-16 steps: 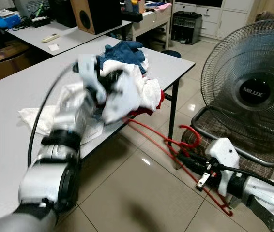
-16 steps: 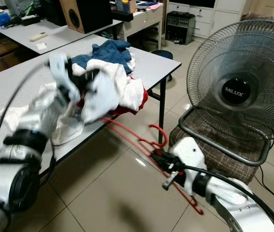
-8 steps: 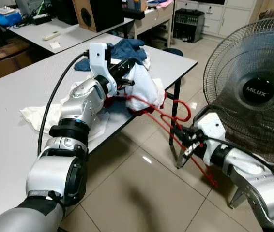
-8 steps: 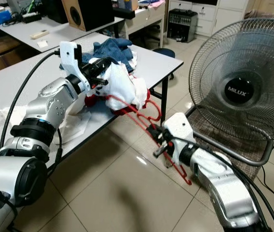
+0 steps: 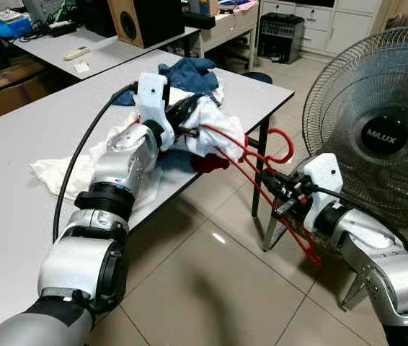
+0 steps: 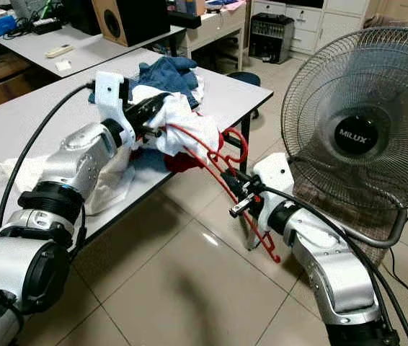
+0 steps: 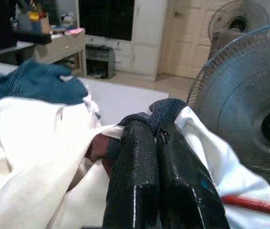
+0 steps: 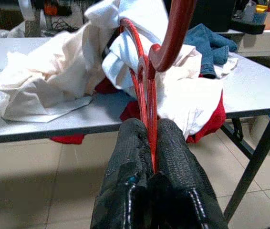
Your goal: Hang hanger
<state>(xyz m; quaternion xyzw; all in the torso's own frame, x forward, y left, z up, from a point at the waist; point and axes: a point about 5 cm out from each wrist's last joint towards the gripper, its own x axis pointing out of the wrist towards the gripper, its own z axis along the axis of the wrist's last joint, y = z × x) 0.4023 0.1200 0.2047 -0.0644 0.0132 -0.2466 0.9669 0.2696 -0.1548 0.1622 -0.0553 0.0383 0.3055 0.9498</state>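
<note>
Office-like workroom, long grey-topped metal-legged table (image 5: 16,180), behind it a second grey desk (image 5: 110,54) with a black-and-wood speaker box (image 5: 143,20), white cabinet drawers (image 5: 337,25), pale glossy floor tiles (image 5: 204,288)

Red hanger (image 5: 258,184) higher, nearer cloth (image 5: 207,130).

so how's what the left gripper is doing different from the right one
The left gripper is shut on the white garment up over the table; the right gripper is shut on the red hanger lower down, off the table's edge above the floor. The left pinches soft cloth, the right a thin rigid bar. Both are clamped, with the hanger's far end reaching into the garment.
</note>
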